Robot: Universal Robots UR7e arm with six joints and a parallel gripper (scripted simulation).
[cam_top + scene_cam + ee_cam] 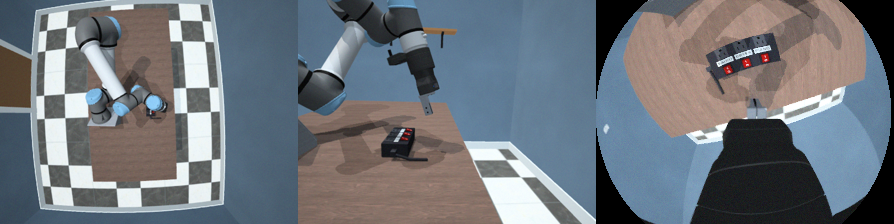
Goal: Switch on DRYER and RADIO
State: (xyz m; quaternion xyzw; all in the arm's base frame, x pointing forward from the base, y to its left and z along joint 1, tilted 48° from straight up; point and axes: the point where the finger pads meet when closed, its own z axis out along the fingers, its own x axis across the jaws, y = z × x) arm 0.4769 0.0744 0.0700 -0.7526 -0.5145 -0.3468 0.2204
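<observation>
We see the strip lying flat and upright on the table, its three red switches facing up. Our gripper hangs above it, fingers pressed together on nothing.

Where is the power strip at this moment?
In the exterior view, the black power strip lies flat on the brown wooden table, below the shut tool.

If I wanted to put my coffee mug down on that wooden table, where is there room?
The near end of the brown wooden table, between the black power strip with its cord and the front edge, shows bare wood. It is crowded around the strip itself, where the closed end effector hangs above, and beside the arm's grey base plate.
</observation>
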